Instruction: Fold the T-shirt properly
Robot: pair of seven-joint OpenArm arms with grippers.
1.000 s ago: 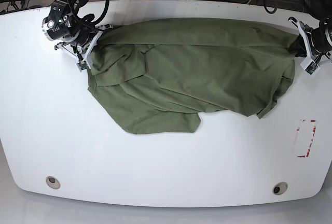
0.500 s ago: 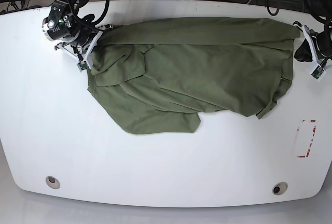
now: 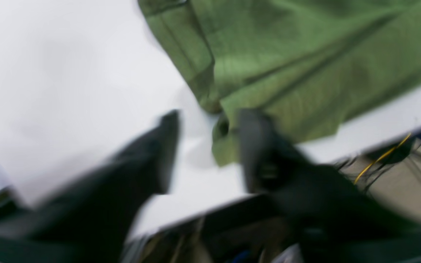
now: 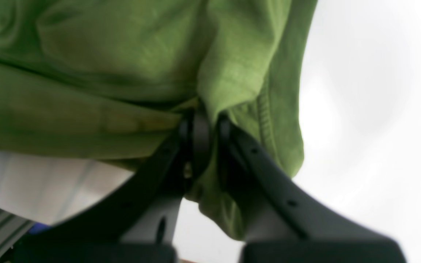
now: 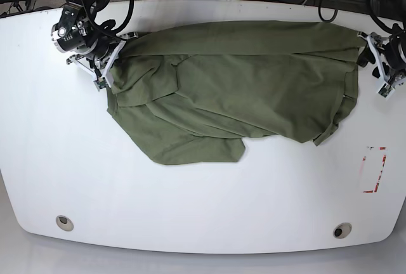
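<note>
T-shirt (image 5: 235, 90): lay crumpled across the far half of the white table (image 5: 190, 210), its upper edge drawn fairly straight between the two arms and the lower body bunched in loose folds; not yet flattened.

Right gripper (image 4: 205, 126): jaws were closed tight on a pinch of fabric at one corner of the garment, cloth draped over both fingers.

Left gripper (image 3: 205, 146): jaws stood apart with nothing between them; a hem corner lay just beside one finger (image 3: 254, 146). The view was blurred, so contact with the cloth could not be confirmed.

Risk 1: with only one corner held, any pull by the right arm would probably drag the whole shirt sideways instead of tensioning it.

Risk 2: the free corner could curl under, causing a regrasp to catch two layers.

Risk 3: the corner lay near the table's far edge, so a low approach could push the fabric off it.
</note>
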